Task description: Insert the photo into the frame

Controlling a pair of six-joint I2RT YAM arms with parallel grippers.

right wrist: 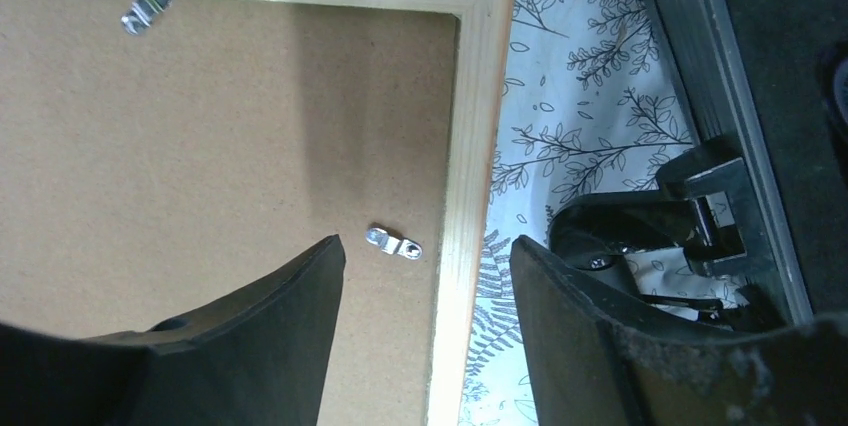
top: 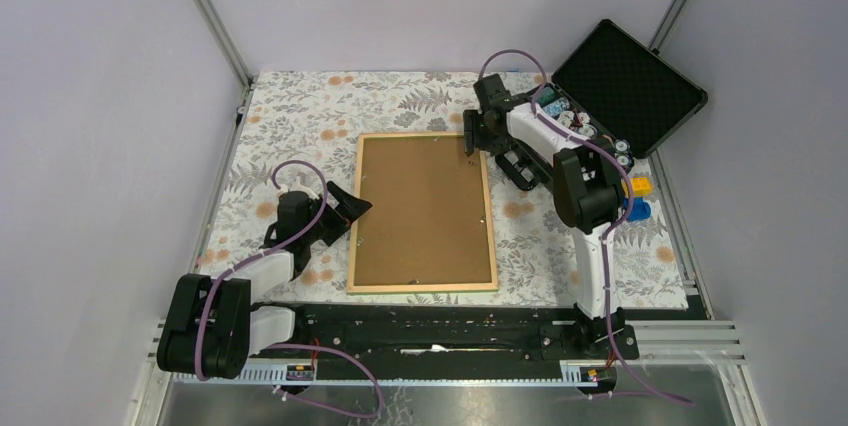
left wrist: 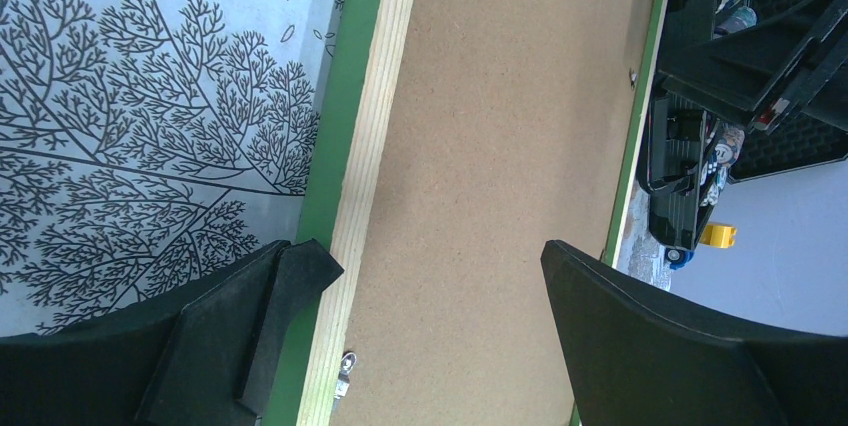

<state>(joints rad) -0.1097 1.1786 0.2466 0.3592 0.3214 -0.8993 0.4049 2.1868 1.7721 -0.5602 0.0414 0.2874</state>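
Lying back side up on the floral surface (top: 300, 116), the frame (top: 492, 216) shows its light wood rim around the brown fibreboard backing panel (top: 422, 208). The left end effector (top: 350, 208) is at the frame's left long edge with fingers spread wide; in its wrist view one finger is over the green and wood side and the other over the panel. I cannot tell if they touch. The right end effector (top: 470, 136) is over the far right corner, also spread and holding nothing, with a small metal clip (right wrist: 394, 242) between its fingers. An open black case (top: 625, 76) stands behind the right arm.
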